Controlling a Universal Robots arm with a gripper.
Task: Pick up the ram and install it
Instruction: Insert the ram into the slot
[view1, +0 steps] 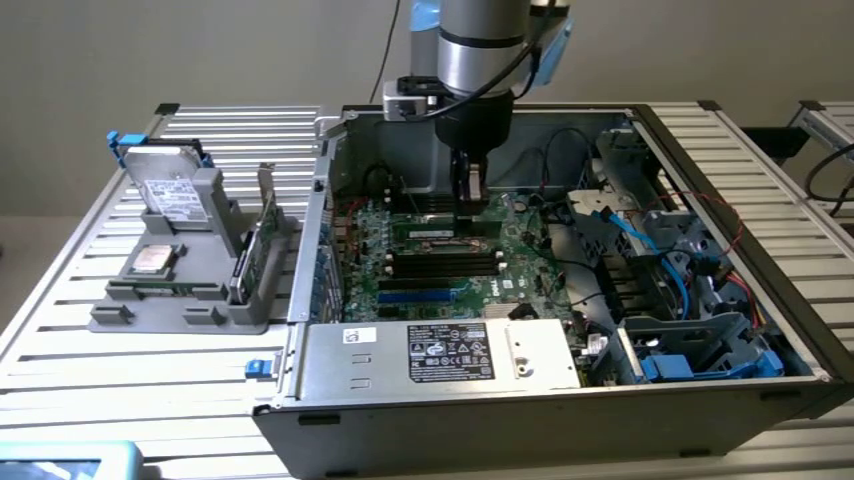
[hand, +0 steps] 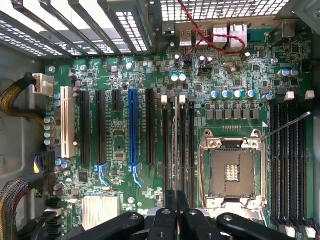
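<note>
My gripper (view1: 467, 205) hangs inside the open computer case (view1: 534, 420), low over the green motherboard (view1: 441, 250). Its two black fingers (hand: 169, 210) are shut on the ram (hand: 176, 150), a thin stick seen edge-on. The ram stands upright and runs lengthwise between the black memory slots (hand: 165, 150) with white end clips, just beside the CPU socket (hand: 232, 170). I cannot tell whether its lower edge touches a slot. Another bank of black memory slots (hand: 290, 160) lies on the far side of the socket.
Black, blue and white expansion slots (hand: 132, 125) line the board. A red wire (hand: 210, 37) loops near the rear ports. The power supply (view1: 441, 352) fills the case front. Blue cables (view1: 641, 240) and drive bays crowd the exterior view's right. A grey tray (view1: 174, 290) holds a hard drive outside.
</note>
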